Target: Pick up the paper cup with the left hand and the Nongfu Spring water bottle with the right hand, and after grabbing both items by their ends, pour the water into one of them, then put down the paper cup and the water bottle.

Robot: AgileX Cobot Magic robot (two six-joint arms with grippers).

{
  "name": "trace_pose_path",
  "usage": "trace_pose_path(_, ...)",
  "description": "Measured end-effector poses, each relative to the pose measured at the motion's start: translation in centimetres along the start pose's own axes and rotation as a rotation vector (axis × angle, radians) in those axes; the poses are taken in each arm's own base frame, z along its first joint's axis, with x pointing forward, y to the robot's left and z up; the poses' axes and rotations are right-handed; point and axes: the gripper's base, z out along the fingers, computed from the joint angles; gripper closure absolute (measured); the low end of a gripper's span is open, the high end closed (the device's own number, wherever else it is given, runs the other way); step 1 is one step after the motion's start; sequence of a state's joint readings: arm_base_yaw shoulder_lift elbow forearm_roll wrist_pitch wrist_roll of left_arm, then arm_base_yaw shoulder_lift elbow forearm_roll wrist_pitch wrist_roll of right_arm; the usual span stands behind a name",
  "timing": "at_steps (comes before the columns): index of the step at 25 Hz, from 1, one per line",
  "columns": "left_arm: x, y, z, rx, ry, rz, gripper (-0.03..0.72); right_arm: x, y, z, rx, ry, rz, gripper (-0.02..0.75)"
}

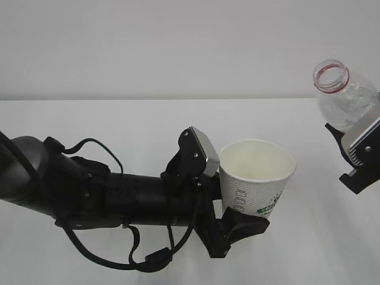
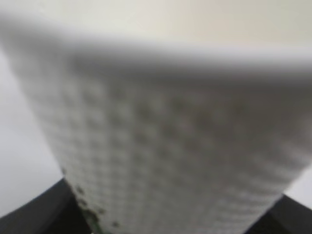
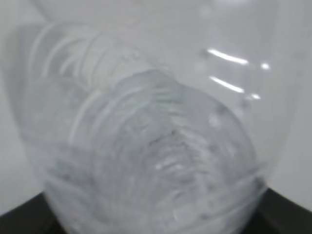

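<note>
The paper cup is white with a green logo. It is held upright above the table, mouth up, with my left gripper shut on its lower side. Up close, the cup's dimpled wall fills the left wrist view between dark fingers. The Nongfu Spring water bottle is clear with a red neck ring and has no cap. It is held high at the right edge, leaning slightly left, with my right gripper shut on its body. The bottle fills the right wrist view. I cannot make out any water.
A white table runs back to a plain white wall. The left arm's black body and looping cables lie low across the left half. The bottle's mouth is well right of the cup and higher.
</note>
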State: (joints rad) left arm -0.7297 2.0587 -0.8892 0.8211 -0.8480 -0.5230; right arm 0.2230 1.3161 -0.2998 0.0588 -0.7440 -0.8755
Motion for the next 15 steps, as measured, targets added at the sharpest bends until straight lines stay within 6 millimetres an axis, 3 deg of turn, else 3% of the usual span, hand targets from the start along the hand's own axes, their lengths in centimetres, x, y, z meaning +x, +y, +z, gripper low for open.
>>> trace_pose_path(5,-0.96,0.34,0.39,-0.003,-0.027,0.019,0.166,-0.01,0.01,0.0,-0.001,-0.001,-0.042,0.243)
trace_pose_path(15,-0.9,0.19,0.42,0.009,-0.019,0.032,0.166,-0.01,0.01,0.0,-0.001,-0.001,-0.125,0.243)
